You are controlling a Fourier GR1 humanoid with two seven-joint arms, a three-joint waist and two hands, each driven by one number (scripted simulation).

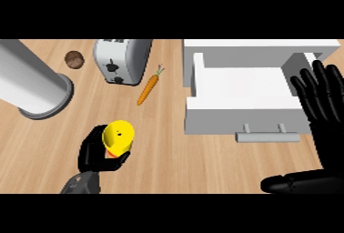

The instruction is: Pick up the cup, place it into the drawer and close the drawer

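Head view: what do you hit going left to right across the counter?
From the left: grey cylinder → brown round object → toaster → carrot → drawer, open → right hand. Left out: the yellow cup in the left hand, which shares the toaster's span.

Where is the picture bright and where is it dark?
Head view: the open drawer is bright white inside, its front by the handle greyer; the yellow cup in the left hand is bright on top; the black right hand is darkest.
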